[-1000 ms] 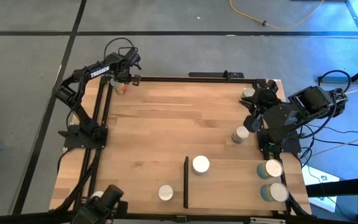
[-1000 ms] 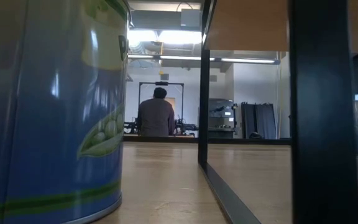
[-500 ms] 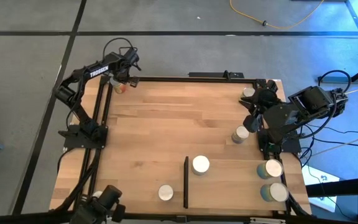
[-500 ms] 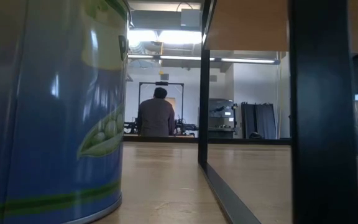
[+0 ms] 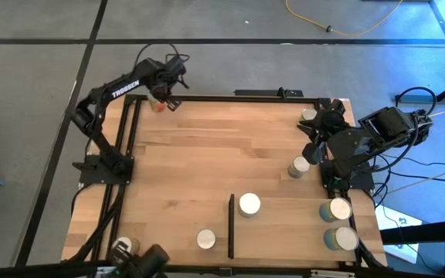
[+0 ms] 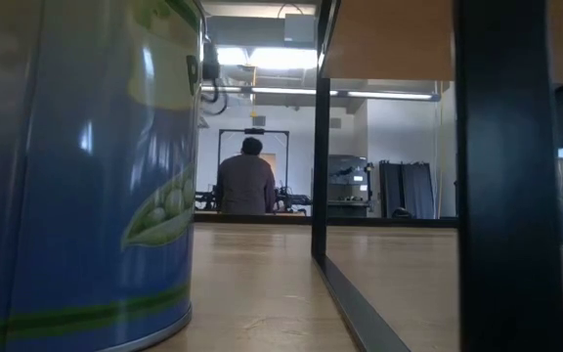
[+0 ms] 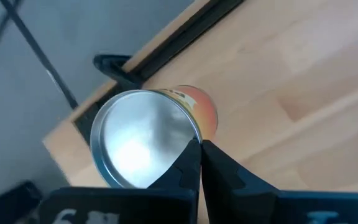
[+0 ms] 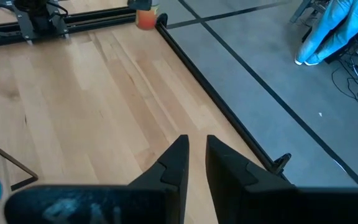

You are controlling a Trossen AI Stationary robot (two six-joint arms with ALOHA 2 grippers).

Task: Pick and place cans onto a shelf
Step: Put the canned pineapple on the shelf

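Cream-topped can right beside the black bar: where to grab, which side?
I'd take the cream-topped upright metal can across its side wall, from straight above. It stands upright, and the thin black bar is close alongside, so close the gripper along the bar's line.

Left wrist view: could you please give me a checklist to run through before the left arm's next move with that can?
1. Left gripper is at the orange-labelled can, at the table's far left corner: ok.
2. Firm hold on that can: cannot tell.
3. Bare tabletop between that can and the shelf: ok.
4. Right gripper slightly open, holding nothing, waiting at the right edge: ok.
5. Free room on the shelf: cannot tell.
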